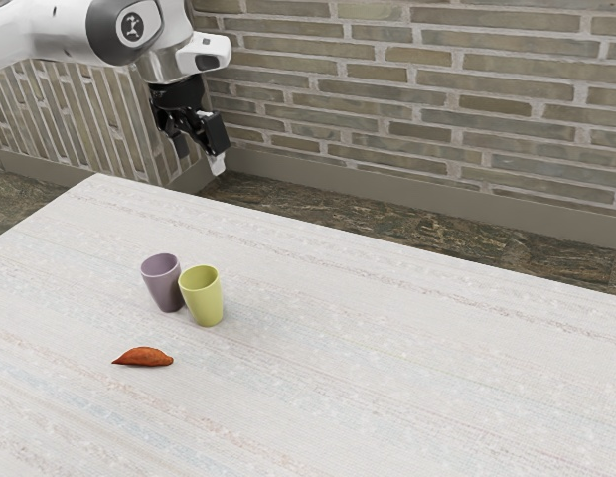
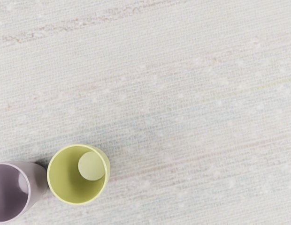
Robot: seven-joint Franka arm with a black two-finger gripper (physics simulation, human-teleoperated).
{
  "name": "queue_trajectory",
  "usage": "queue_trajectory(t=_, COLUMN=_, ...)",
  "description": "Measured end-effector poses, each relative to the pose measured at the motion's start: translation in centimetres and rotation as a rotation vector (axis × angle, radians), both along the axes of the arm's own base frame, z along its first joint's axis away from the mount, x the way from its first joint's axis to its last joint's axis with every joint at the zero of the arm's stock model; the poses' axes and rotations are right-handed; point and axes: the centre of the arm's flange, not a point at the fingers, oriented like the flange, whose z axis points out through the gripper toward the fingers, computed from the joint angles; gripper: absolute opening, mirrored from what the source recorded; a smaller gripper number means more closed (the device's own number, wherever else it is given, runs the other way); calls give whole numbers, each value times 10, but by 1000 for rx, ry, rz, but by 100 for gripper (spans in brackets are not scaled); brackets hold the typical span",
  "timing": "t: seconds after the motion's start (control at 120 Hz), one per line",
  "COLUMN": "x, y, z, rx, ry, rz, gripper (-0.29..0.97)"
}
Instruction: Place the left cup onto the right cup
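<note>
Two upright cups stand side by side on the pale table. The purple cup is on the exterior view's left and the yellow-green cup touches or nearly touches it on the right. My black gripper hangs high above the table's far edge, well behind and above both cups, open with nothing between its fingers. From the wrist camera I look down into the yellow-green cup and part of the purple cup; both are empty.
An orange-brown sweet potato lies on the table in front of the purple cup. A brick wall runs behind the table. Bare tabletop stretches to the exterior view's right of the cups.
</note>
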Motion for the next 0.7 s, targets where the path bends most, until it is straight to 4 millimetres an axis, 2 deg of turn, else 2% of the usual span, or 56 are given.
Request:
queue_trajectory(t=0.283, x=-3, y=1, z=0, rx=0, ry=6, rz=3, gripper=68)
queue_trajectory(t=0.408, x=-22, y=8, z=-10, rx=-10, ry=38, rz=13, gripper=68)
queue_trajectory(t=0.475, x=-34, y=15, z=-19, rx=-16, ry=63, rz=31, gripper=68)
queue_trajectory(t=0.567, x=-39, y=29, z=-28, rx=-5, ry=82, rz=60, gripper=68)
queue_trajectory(t=0.7, x=-35, y=67, z=-43, rx=11, ry=97, rz=122, gripper=68)
